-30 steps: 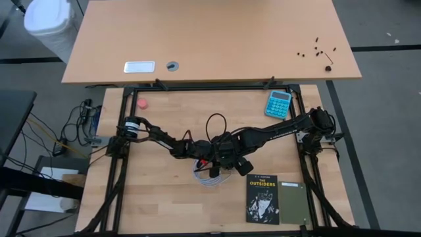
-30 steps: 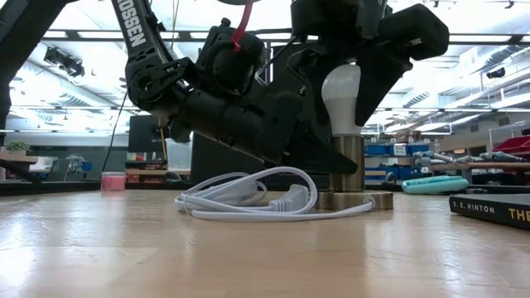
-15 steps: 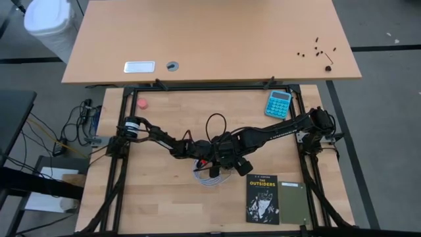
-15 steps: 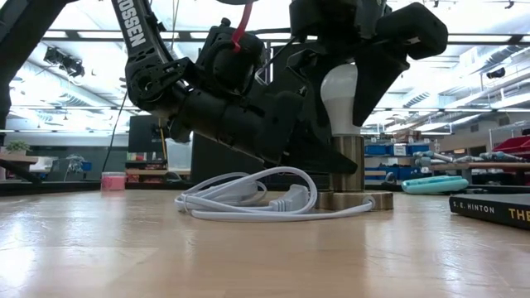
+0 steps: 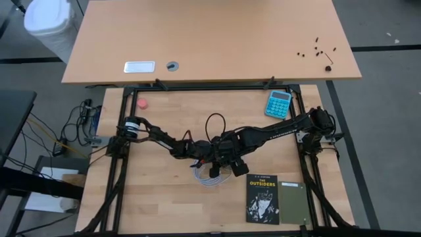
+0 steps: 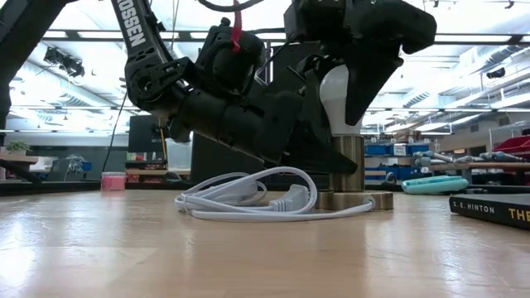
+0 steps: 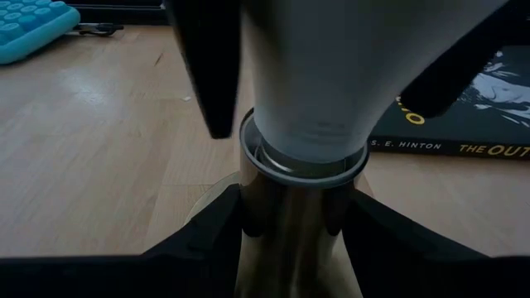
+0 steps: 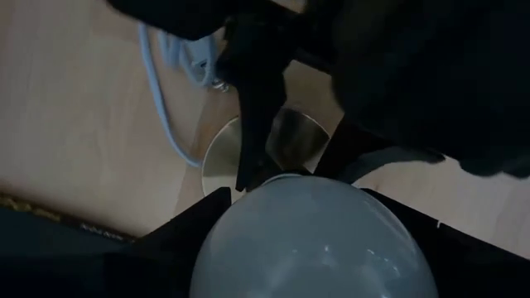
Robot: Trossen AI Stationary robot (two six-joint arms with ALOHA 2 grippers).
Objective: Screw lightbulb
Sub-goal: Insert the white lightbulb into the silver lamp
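Note:
The white lightbulb [image 6: 341, 99] stands upright with its base in the silvery socket [image 6: 348, 161], whose round foot [image 6: 356, 200] rests on the wooden table. In the high view the arms hide it. My left gripper [image 7: 294, 207] reaches in low from the table's left and is shut on the socket's column. My right gripper [image 8: 306, 217] hangs over the bulb, pointing down, shut on its glass. A coiled white cable [image 6: 248, 199] lies beside the socket's foot. My left gripper pinches the socket's column [image 7: 291, 228] between its two fingers, just under the rim. The fingers come nearly level from the table's left. The socket stands upright on its foot. My right gripper holds the bulb's round glass [image 8: 310, 240] between its two fingers [image 6: 374, 79]. It comes from above, pointing down. The bulb stays upright in the socket.
A dark book [image 5: 273, 197] lies near the front right. A blue calculator [image 5: 278, 103] sits at the far right and a small pink thing [image 5: 141, 103] at the far left. Bare wood shows at the table's front left.
My right gripper has drawn its fingers in against the bulb and rolled its wrist about the bulb's upright line, staying over the socket. My left gripper and the socket have kept still.

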